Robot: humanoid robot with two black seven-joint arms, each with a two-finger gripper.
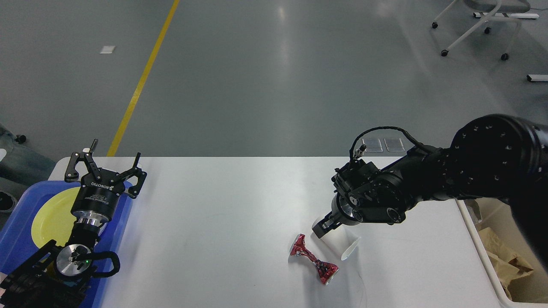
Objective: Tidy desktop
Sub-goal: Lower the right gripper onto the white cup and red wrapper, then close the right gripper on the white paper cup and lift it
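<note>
Lying beneath right gripper [324, 226]: white desktop [222, 222]

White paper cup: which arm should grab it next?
Right. Its pincer is already down at the white paper cup, near the bin; the left pincer sits open across the desktop, over the blue tray.

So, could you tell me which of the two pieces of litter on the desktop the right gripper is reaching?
The white paper cup, lying sideways; the crushed red can lies untouched beside it.

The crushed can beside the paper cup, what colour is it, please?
Red, with silver ends, in the head view.
</note>
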